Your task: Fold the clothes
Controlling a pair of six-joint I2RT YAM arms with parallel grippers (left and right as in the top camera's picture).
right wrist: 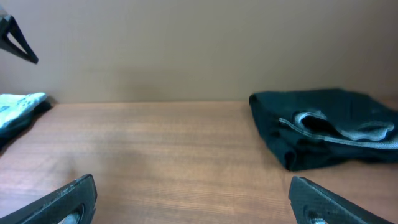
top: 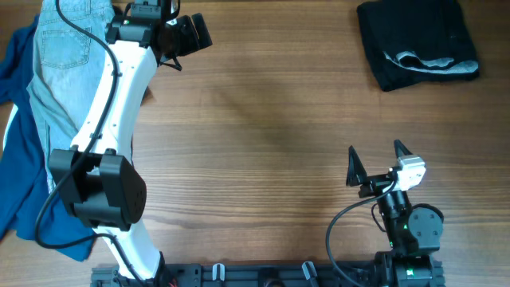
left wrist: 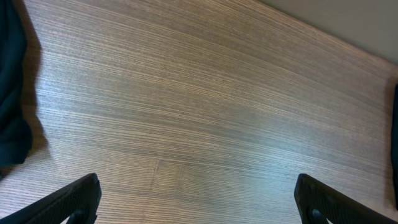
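Observation:
The black shorts (top: 416, 40) lie folded in a compact bundle at the far right of the table, a strip of pale grey lining showing along the near edge. They also show in the right wrist view (right wrist: 323, 127). My left gripper (top: 187, 36) is open and empty at the far left, next to the denim pile; in its wrist view (left wrist: 199, 202) only bare wood lies between the fingers. My right gripper (top: 376, 163) is open and empty at the near right, well short of the shorts; it also shows in its wrist view (right wrist: 193, 202).
Light-blue denim (top: 68, 56) lies over deep blue cloth (top: 20, 167) along the table's left edge, partly under my left arm. A dark cloth edge (left wrist: 12, 87) shows at the left of the left wrist view. Wooden tabletop (top: 263, 135) spans between.

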